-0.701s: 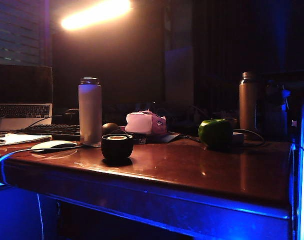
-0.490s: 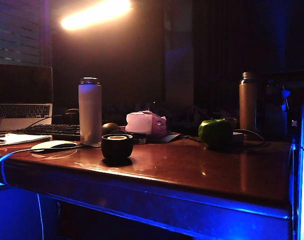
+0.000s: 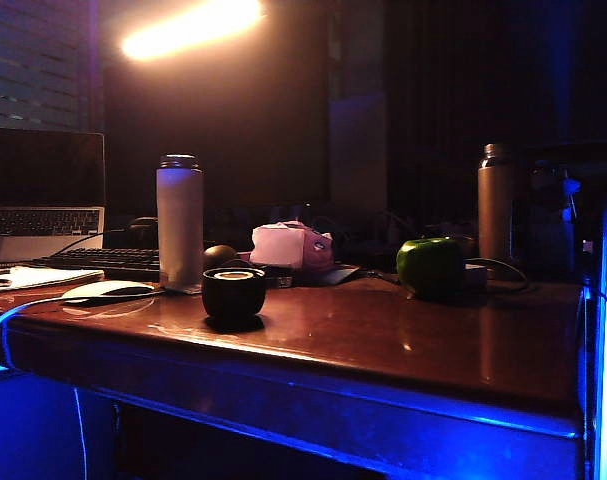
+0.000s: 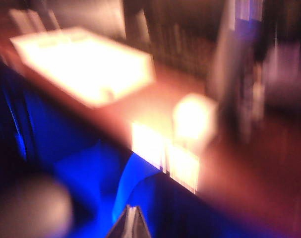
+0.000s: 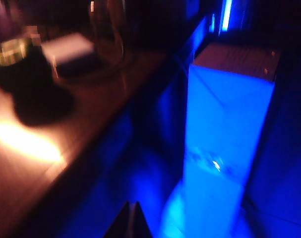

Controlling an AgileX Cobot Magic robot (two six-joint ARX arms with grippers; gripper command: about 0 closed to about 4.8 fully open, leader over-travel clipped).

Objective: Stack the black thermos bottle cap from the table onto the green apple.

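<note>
Nothing on the table has moved since the earlier frame. One black thermos bottle cap (image 3: pixel 233 292) sits near the table (image 3: pixel 383 340) front edge, with one green apple (image 3: pixel 429 265) at its 3 o'clock, well apart. The left hand (image 4: pixel 132 220) and right hand (image 5: pixel 131 217) are both pinched closed, holding nothing, off the table; the left arm's side looks nearer the cap.

Cap (image 3: pixel 233 293) on table (image 3: pixel 403 345), left of, nearer than apple (image 3: pixel 429 266).
</note>
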